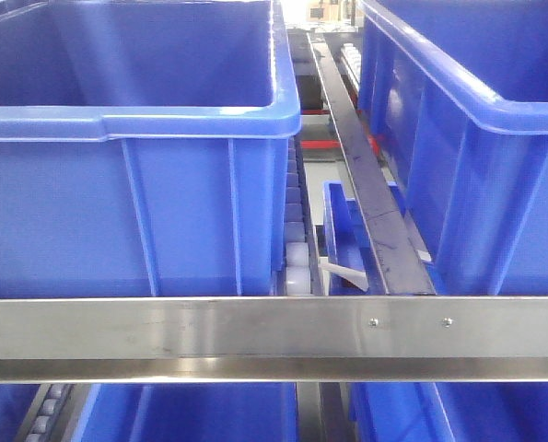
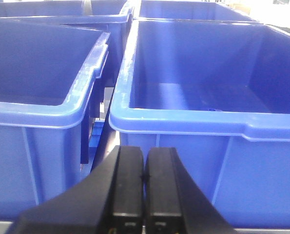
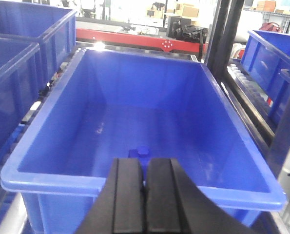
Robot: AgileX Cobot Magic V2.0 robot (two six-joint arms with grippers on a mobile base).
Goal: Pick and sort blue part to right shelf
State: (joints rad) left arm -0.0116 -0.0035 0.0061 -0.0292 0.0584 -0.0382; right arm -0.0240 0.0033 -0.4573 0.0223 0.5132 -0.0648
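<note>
In the front view, the brushed-steel front rail (image 1: pixel 274 336) of the right shelf (image 1: pixel 384 230) runs across the frame nearest the camera, level and unbroken. Behind it two large blue crates stand side by side: the left crate (image 1: pixel 126 212) and the right crate (image 1: pixel 476 184). A narrow gap separates them, filled by a white roller track (image 1: pixel 295 249), a dark steel divider bar (image 1: pixel 366 184) running away from the camera, and a small blue bin (image 1: pixel 343 239). Little free room shows between the crate walls; the open room lies above the rims.

The right wrist view looks down into one open crate (image 3: pixel 52 161), its long axis running away from the camera. The blue part (image 3: pixel 141 152) lies on the crate floor, near the front wall and roughly central between the sides. It is small and partly hidden by the gripper, so its long axis cannot be told.

The right gripper (image 3: pixel 145 187) hangs above the near rim, its black fingers pressed together with nothing between them. The left gripper (image 2: pixel 145 178) is likewise closed and empty, poised before the near rim of another crate (image 2: pixel 183 122), touching nothing.
</note>
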